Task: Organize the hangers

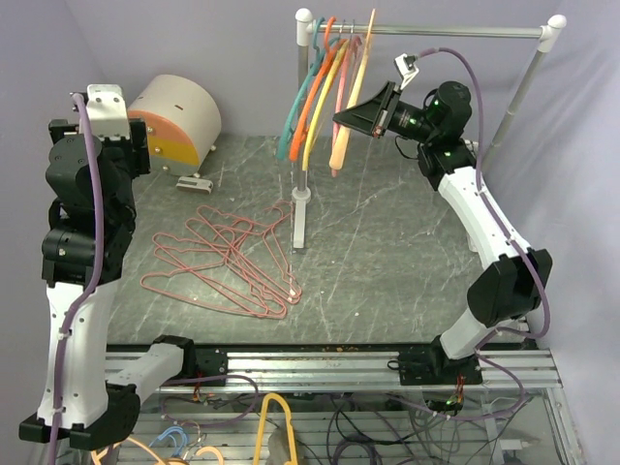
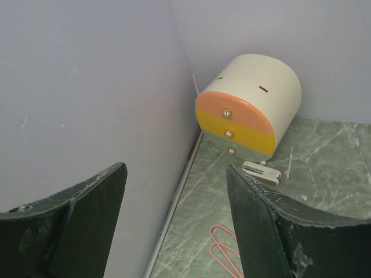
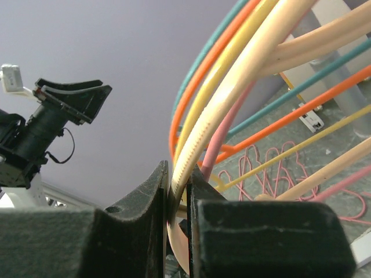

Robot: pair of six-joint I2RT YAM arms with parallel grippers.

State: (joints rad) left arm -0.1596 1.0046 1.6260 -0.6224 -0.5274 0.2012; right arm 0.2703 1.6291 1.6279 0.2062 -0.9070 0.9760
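Note:
Plastic hangers hang by their hooks on the silver rail: teal, orange, yellow, pink and peach. My right gripper is raised beside them and is shut on the peach hanger, whose ribbed arm sits between the jaws. Several thin pink wire hangers lie in a pile on the table; two loops show in the left wrist view. My left gripper is open and empty, held high at the back left.
A round cream drawer box with orange and yellow fronts lies at the back left, a small white part beside it. The rail's left end post stands on the table beside the wire pile. Grey walls enclose the back and sides.

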